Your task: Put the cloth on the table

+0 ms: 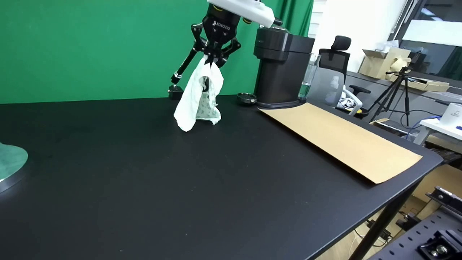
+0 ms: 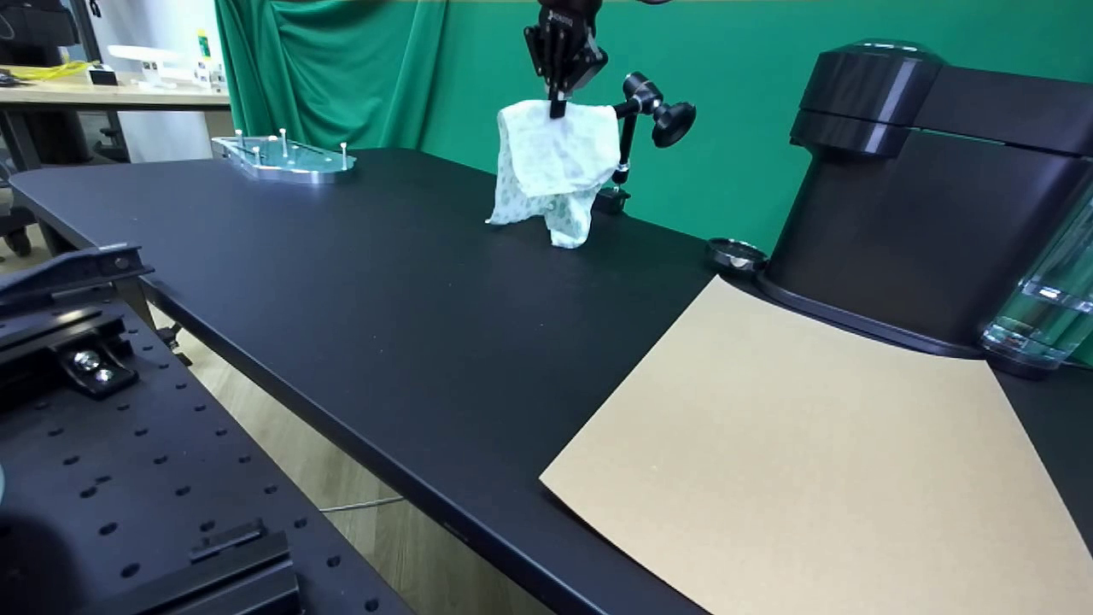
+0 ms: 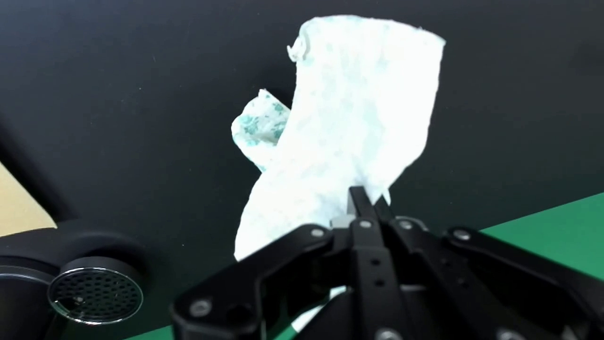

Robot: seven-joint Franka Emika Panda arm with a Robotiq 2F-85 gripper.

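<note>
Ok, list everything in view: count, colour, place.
table: 1, black, all three views
cloth: 1, white with green pattern, hanging over table
coffee machine: 1, black, on table
sheet: 1, tan, beside machine
drip tray: 1, black, silver-rimmed, by machine
pegged plate: 1, silver, table end opposite machine
jointed stand: 1, black, table's back edge
backdrop: 1+, green, behind table
perforated board: 1+, dark, foreground
tripod: 1, black, background
boxes: several, tan, background
chair: 1+, black, background
desks: 2+, tan, white, background
claw: 1, black, pinching cloth
bar: 1, white, near claw's top
</note>
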